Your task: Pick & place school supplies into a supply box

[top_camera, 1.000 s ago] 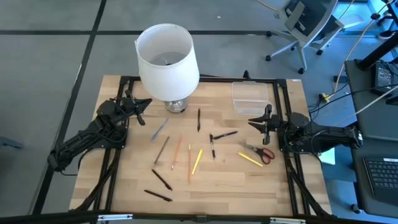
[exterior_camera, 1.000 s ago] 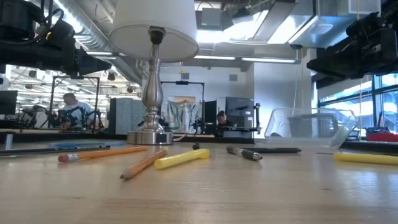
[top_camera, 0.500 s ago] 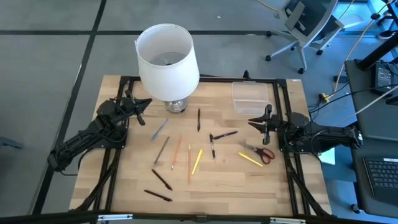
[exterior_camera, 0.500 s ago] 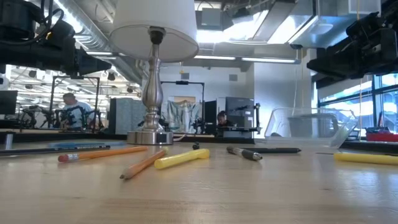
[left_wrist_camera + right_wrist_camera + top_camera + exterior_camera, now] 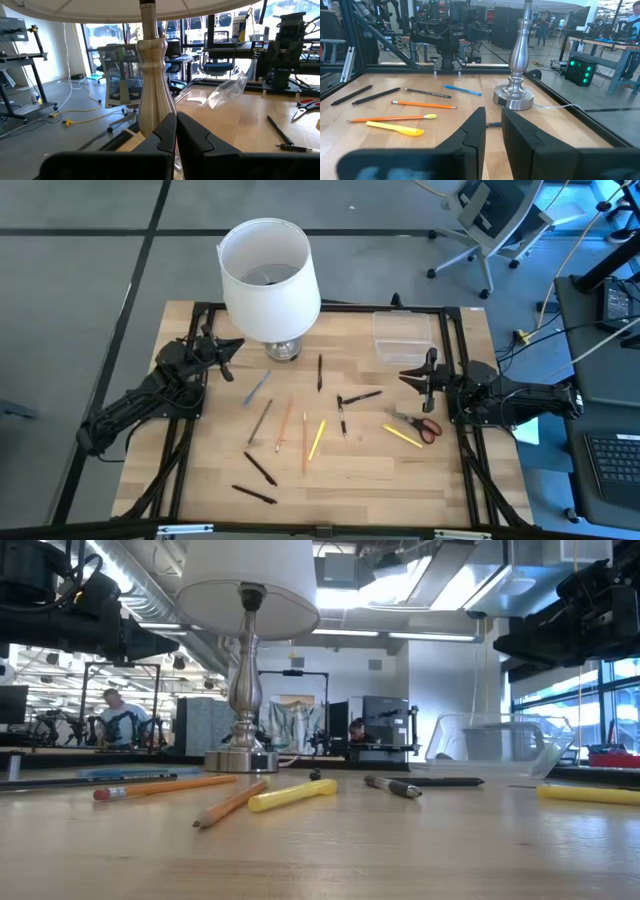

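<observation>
High view: nothing is seen to have changed over the last second, so the task is judged not yet begun. Thin pencils and pens (image 5: 305, 430) and small red-handled scissors (image 5: 424, 425) lie loose on the wooden table (image 5: 350, 480). Left gripper (image 5: 228, 350) is clenched, empty; right gripper (image 5: 418, 376) narrowly parted, empty. Farther off, the clear plastic supply box (image 5: 403, 337) stands unfilled.
</observation>
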